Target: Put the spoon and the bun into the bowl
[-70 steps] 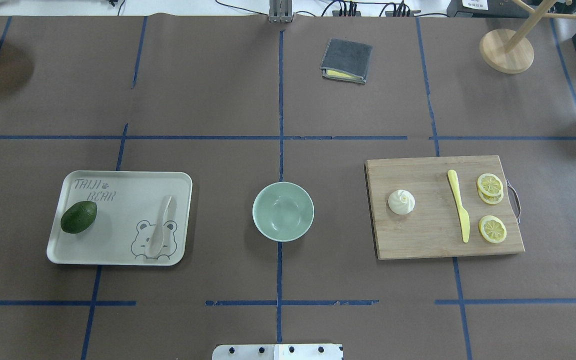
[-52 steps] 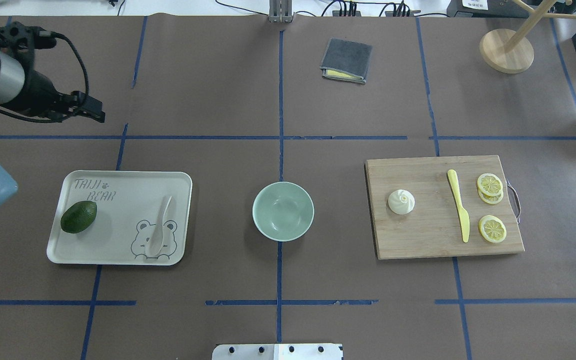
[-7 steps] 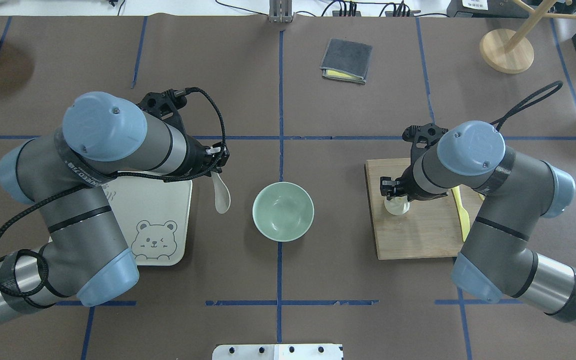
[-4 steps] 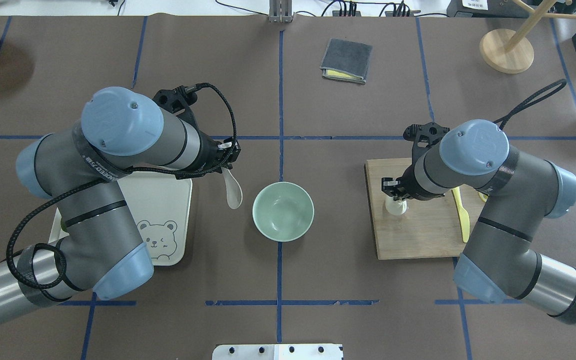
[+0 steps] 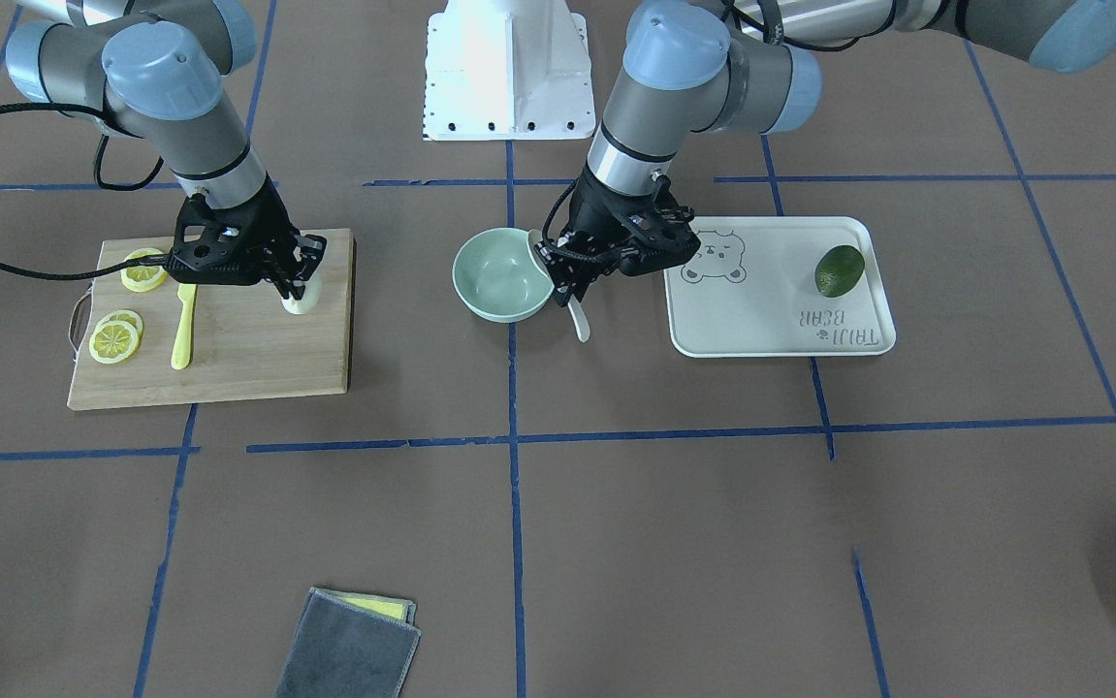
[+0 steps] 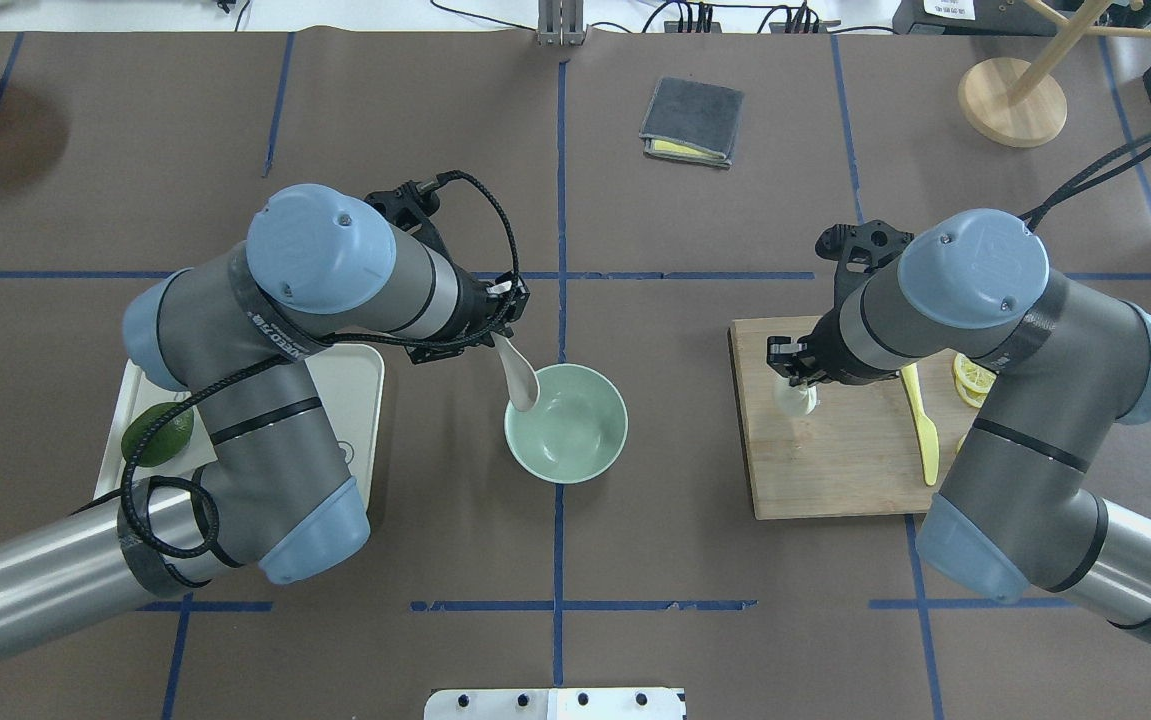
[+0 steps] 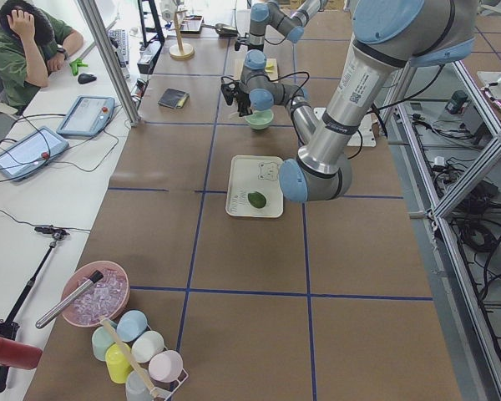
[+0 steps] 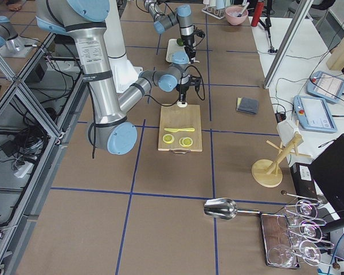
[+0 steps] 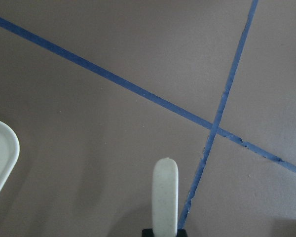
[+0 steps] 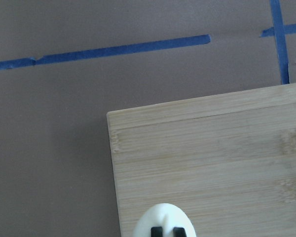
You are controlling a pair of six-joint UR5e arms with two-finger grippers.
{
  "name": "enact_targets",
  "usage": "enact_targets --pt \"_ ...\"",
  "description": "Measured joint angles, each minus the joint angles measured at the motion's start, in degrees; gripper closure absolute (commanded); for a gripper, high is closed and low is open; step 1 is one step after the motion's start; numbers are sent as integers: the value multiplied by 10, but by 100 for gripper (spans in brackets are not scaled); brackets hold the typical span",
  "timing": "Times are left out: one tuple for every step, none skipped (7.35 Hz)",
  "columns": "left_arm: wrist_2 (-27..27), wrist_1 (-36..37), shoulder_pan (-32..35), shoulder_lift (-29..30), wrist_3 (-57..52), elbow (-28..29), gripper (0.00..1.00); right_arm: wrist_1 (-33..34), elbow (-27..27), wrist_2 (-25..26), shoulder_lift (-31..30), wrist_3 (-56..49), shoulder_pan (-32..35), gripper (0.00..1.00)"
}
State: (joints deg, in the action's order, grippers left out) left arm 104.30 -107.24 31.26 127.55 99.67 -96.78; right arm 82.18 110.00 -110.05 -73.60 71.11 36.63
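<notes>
Carrying the spoon [image 6: 519,378] by its short handle, our left gripper [image 6: 497,322] is clamped on it, so the scoop hangs down and back toward us, right at the far-left rim of the bowl [image 6: 621,425]. We judge that the grip is on the handle so that the heavy end leads into the bowl and the fingers stay outside the rim. From the wrist camera we see only the handle's tip [image 9: 165,195] poking out past the fingers over bare table. The scoop looks just over the rim, not yet inside. On the other side our right gripper [image 6: 793,377] is closed across the bun [image 6: 796,400], which sits at the bowl-side end of the cutting board [image 6: 855,465], apart from the knife [image 6: 920,420] and the lemon slices [image 6: 971,376]. We cannot tell whether the bun has left the wood. A pinch from above suits its soft, round shape, though too hard a squeeze could dent it. We think the spoon goes in first, and the bun follows.
</notes>
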Motion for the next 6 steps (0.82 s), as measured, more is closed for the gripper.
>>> enact_targets --pt "-1 -16 -10 6 11 16 100 1 2 -2 6 0 5 90" --pt "-2 -28 -19 10 16 28 100 2 3 -3 13 0 8 90" --pt "-2 -35 -27 11 18 34 100 2 3 -4 19 1 10 90" --pt "-2 -37 -32 12 18 35 63 2 3 -4 23 1 11 90" --pt "-2 -38 -35 13 17 35 1 2 3 -4 26 1 11 90" --pt "-2 -38 -36 14 15 32 0 2 3 -4 29 1 12 90"
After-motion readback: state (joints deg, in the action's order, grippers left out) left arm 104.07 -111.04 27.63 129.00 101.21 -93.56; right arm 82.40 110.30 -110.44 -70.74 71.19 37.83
